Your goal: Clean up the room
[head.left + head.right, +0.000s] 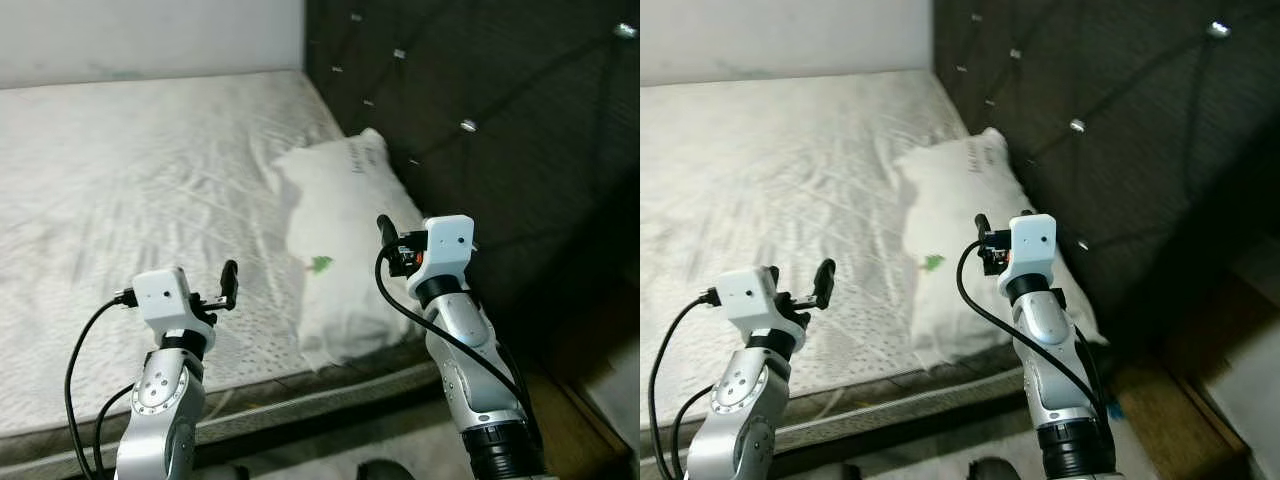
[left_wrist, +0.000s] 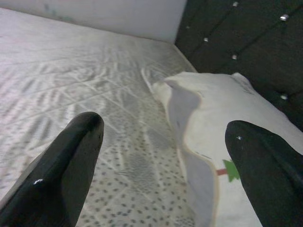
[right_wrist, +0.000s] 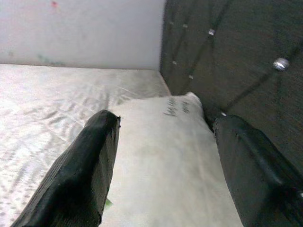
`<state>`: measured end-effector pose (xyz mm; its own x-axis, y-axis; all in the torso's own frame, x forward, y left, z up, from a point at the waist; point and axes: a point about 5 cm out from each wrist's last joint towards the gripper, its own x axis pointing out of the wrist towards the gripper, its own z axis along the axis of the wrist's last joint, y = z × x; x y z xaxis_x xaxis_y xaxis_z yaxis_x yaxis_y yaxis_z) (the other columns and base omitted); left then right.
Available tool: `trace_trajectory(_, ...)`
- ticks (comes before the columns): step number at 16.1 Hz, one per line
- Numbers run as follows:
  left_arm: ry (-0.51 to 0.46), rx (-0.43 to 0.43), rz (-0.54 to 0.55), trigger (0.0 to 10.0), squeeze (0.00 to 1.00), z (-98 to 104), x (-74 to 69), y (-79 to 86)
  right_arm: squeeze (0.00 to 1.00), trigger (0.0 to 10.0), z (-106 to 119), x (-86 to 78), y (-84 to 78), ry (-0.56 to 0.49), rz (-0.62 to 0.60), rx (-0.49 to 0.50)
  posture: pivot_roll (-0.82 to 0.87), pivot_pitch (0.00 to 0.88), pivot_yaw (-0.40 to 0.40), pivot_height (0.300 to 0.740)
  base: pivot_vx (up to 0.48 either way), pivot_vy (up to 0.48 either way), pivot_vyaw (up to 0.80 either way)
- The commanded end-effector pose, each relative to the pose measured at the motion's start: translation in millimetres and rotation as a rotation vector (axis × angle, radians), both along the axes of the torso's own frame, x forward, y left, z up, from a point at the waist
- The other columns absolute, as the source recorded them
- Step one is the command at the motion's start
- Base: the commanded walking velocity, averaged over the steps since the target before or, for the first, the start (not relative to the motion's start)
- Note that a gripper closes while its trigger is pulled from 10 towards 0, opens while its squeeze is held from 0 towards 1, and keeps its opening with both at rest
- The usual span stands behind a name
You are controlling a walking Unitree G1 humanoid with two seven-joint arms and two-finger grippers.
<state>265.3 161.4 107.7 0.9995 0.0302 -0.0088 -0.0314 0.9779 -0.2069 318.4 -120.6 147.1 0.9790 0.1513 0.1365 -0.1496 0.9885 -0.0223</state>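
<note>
A white pillow (image 1: 345, 240) with a small green mark (image 1: 321, 264) lies on the bed's near right corner, leaning against the dark headboard and overhanging the mattress edge. My left gripper (image 2: 165, 127) is held over the mattress's front edge, left of the pillow, open with nothing between its fingers (image 2: 71, 165). My right gripper (image 3: 166, 123) hovers above the pillow's near end, also open and empty, with the pillow seen between its fingers (image 3: 90, 161). In the left eye view the left gripper (image 1: 230, 284) and the right gripper (image 1: 386, 234) both stand clear of the pillow.
A mattress (image 1: 130, 180) under a wrinkled white quilted sheet stretches back to a pale wall (image 1: 150, 35). The dark tufted headboard (image 1: 480, 100) runs along the right. The bed's front edge (image 1: 300, 400) is just below my arms. Brown flooring (image 1: 570, 420) shows at lower right.
</note>
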Motion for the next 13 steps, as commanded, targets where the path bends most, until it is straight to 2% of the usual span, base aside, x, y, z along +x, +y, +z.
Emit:
trace_trajectory(1, -0.004, 0.016, -0.007, 10.0, 0.00, 0.1, -0.1, 0.0, 0.00, 10.0, 9.6, 1.7, -3.5, -0.041, -0.006, 0.004, -0.07, 0.000, -0.023, 0.710, 0.000, 0.000, 0.00)
trace_trajectory(4, -0.005, 0.019, -0.012, 10.0, 0.00, -0.2, 0.9, -0.3, 0.00, 10.0, 9.5, 3.2, -5.3, -0.039, -0.006, 0.019, -0.07, 0.000, -0.019, 0.740, 0.000, 0.000, 0.00)
trace_trajectory(13, 0.000, 0.025, -0.006, 10.0, 0.00, -2.3, 2.5, 0.4, 0.00, 10.0, 6.9, 5.4, -6.2, -0.021, -0.006, 0.017, -0.08, 0.000, -0.022, 0.740, 0.000, 0.000, 0.00)
